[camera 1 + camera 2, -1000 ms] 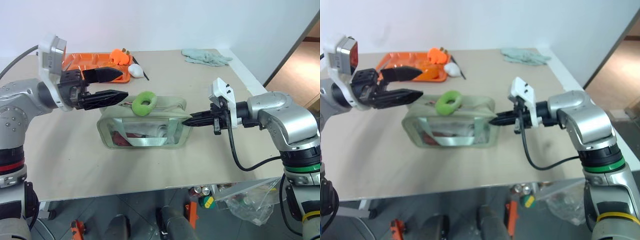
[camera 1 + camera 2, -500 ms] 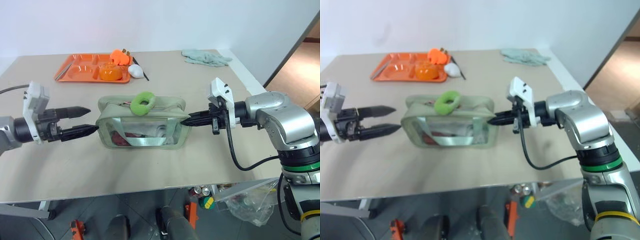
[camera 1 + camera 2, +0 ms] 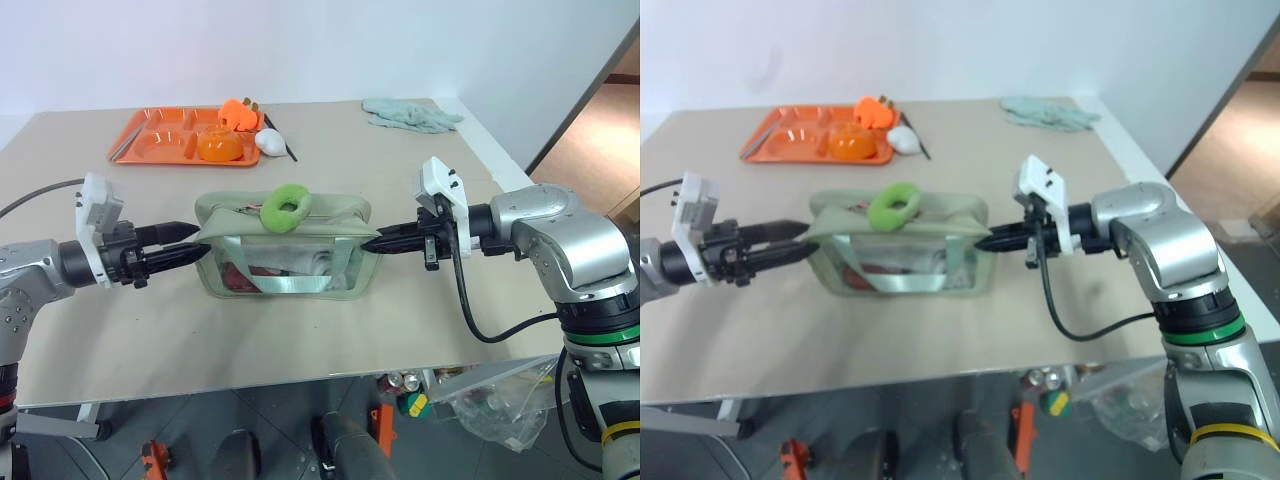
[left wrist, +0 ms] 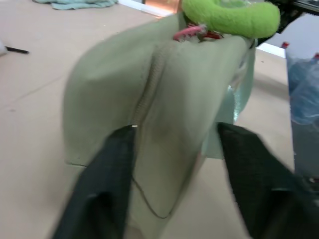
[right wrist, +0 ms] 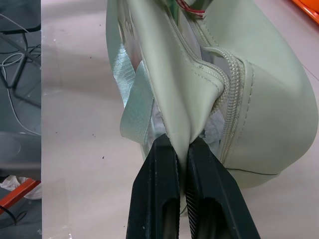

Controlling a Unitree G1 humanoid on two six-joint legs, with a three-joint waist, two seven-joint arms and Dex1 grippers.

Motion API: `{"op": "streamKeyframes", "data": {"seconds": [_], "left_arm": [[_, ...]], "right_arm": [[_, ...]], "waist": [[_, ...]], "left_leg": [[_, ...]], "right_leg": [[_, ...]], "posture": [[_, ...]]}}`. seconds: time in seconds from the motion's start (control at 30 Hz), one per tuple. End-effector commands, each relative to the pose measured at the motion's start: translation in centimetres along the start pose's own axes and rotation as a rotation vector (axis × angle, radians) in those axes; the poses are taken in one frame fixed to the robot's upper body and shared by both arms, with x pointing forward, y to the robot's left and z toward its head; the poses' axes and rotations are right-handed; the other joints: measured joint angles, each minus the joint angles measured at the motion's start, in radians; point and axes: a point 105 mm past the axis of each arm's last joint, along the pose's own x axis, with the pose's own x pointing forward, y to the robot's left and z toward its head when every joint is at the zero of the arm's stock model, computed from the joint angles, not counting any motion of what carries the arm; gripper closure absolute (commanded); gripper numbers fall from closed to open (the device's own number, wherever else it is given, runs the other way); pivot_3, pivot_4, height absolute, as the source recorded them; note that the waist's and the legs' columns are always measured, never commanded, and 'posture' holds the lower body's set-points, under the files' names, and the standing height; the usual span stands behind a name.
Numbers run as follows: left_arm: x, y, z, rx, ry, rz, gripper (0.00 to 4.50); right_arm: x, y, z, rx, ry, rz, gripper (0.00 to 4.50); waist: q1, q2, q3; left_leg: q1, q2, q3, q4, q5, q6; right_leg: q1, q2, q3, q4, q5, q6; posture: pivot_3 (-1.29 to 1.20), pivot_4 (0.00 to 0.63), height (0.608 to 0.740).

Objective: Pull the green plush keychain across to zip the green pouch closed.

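while right fingers point(image 5: 185, 164) pinch green pouch point(image 3: 285, 250) end, left fingers point(image 4: 114, 169) straddle opposite end, part open.

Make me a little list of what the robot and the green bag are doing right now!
bag: green pouch sits on the table, zipper partly open at its right end
fuzzy ring: green plush keychain rests on top of the pouch, nobody holding it
right gripper: shut, pinching the pouch's end fabric
left gripper: fingers on either side of the pouch's other end, not squeezed shut
behind: orange tray, cloth
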Motion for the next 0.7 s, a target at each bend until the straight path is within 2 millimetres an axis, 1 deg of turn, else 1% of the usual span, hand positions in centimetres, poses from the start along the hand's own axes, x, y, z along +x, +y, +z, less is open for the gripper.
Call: {"op": "streamKeyframes", "data": {"seconds": [0.03,0.07,0.13,0.17,0.27,0.33,0.43,0.47,0.5,0.6,0.7], "left_arm": [[0.5,-1.1,0.3,0.011,-0.006,-0.058,3.41],[0.6,-1.4,0.3,0.002,-0.007,-0.072,3.59],[0.8,-1.7,0.3,-0.007,-0.008,-0.087,4.35],[0.9,-1.8,0.2,-0.009,-0.007,-0.09,4.45],[1.0,-1.8,0.2,-0.011,-0.005,-0.083,4.45],[1.2,-1.4,0.0,-0.003,-0.002,-0.048,4.45],[1.3,-1.4,-0.3,-0.003,0.0,-0.04,4.45],[1.4,-1.4,-0.3,-0.003,-0.008,-0.037,4.45],[1.5,-1.4,-0.3,-0.005,-0.014,-0.035,4.5],[1.7,-1.6,-0.2,-0.005,-0.023,-0.04,4.5],[1.9,-1.8,-0.1,-0.006,-0.041,-0.045,4.5]], "right_arm": [[-0.8,0.2,1.1,-0.045,-0.019,-0.016,4.5],[-0.8,0.2,1.1,-0.044,-0.018,-0.017,4.5],[-0.8,0.2,1.0,-0.043,-0.016,-0.018,4.5],[-0.8,0.2,1.0,-0.043,-0.016,-0.018,4.5],[-0.8,0.1,1.0,-0.043,-0.015,-0.018,4.5],[-0.7,-0.1,1.0,-0.044,-0.022,-0.03,4.5],[-0.8,-1.5,1.4,-0.001,-0.064,-0.097,4.5],[-1.0,-1.6,1.5,0.017,-0.077,-0.098,4.5],[-1.3,-1.6,1.5,0.028,-0.083,-0.094,3.78],[-1.9,-1.2,1.3,0.029,-0.071,-0.078,2.86],[-3.5,0.1,1.8,0.014,-0.101,-0.014,1.76]], "waist": [[0.0,0.0,0.0],[0.0,0.0,0.0],[0.0,0.0,0.0],[0.0,0.0,0.0],[0.0,0.0,0.0],[0.001,0.0,0.0],[0.002,0.0,0.0],[0.002,0.0,0.0],[0.002,0.0,0.0],[0.005,0.0,0.0],[0.01,0.0,0.0]], "left_leg": [[0.0,0.0,0.0,0.0,0.0,0.0],[0.0,0.0,0.0,0.0,0.0,0.0],[0.0,0.0,0.0,0.0,0.0,0.0],[0.0,0.0,0.0,0.0,0.0,0.0],[0.0,0.0,0.0,0.0,0.0,0.0],[0.0,0.0,0.0,0.0,0.0,0.0],[0.0,0.0,0.0,0.0,0.0,0.0],[0.0,0.0,0.0,0.0,0.0,0.0],[0.0,-0.001,0.0,0.001,0.0,0.0],[0.0,-0.001,0.0,0.001,0.0,0.0],[-0.001,-0.002,0.0,0.001,0.0,0.0]], "right_leg": [[0.0,0.0,0.0,0.0,0.0,0.0],[0.0,0.0,0.0,0.0,0.0,0.0],[0.0,0.0,0.0,0.0,0.0,0.0],[0.0,0.0,0.0,0.0,0.0,0.0],[0.0,0.0,0.0,0.0,0.0,0.0],[0.0,0.0,0.0,0.0,0.0,0.0],[0.0,0.0,0.0,0.0,0.0,0.001],[0.001,0.0,0.0,0.0,0.0,0.001],[0.001,-0.001,0.0,0.0,0.0,0.001],[0.001,-0.001,0.0,0.0,0.0,0.001],[0.001,-0.002,0.0,0.0,-0.001,0.003]], "posture": [[0.0,0.15,0.74],[0.0,0.15,0.74],[0.0,0.15,0.74],[0.0,0.15,0.74],[0.0,0.15,0.74],[0.0,0.15,0.74],[0.0,0.15,0.74],[0.0,0.15,0.74],[0.0,0.15,0.74],[0.0,0.15,0.74],[0.0,0.15,0.74]]}}
